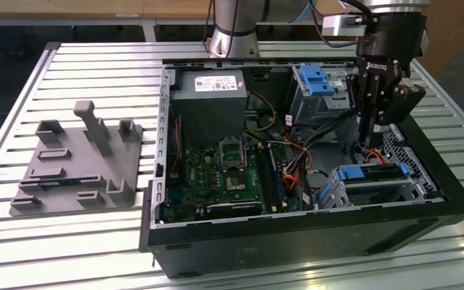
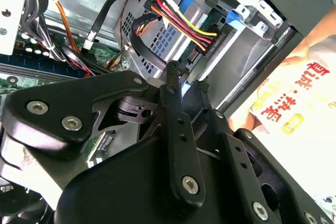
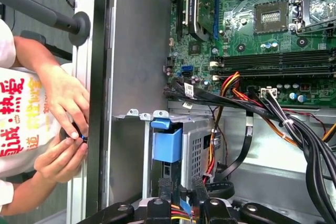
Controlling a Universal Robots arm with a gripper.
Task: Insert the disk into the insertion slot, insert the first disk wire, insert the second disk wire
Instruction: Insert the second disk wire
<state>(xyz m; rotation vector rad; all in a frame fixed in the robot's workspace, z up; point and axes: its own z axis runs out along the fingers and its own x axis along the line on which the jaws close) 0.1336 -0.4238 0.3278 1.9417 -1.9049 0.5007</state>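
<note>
The disk [image 1: 374, 173], in its blue carrier, lies inside the insertion slot [image 1: 409, 181], the silver cage at the case's front on the exterior view's right. My gripper [image 1: 371, 140] hangs behind the disk and its cage, pointing down at a slant, its fingertips a narrow gap apart with nothing seen between them. In the second wrist view a bundle of red, yellow, orange and black wires [image 2: 178, 11] ends in a black plug [image 2: 210, 38] just beyond my gripper [image 2: 187, 76]. In the first wrist view the carrier's blue tab [image 3: 168, 144] lies just past my gripper [image 3: 181, 184].
The open computer case [image 1: 296, 232] stands on a slatted metal table [image 1: 95, 66], with motherboard [image 1: 232, 175] and loose cables [image 1: 313, 151] inside. A taller grey bay with a blue latch [image 1: 316, 81] stands behind the slot. A person's hands [image 3: 68, 129] are close outside the case wall. A grey fixture [image 1: 79, 163] lies at the exterior view's left.
</note>
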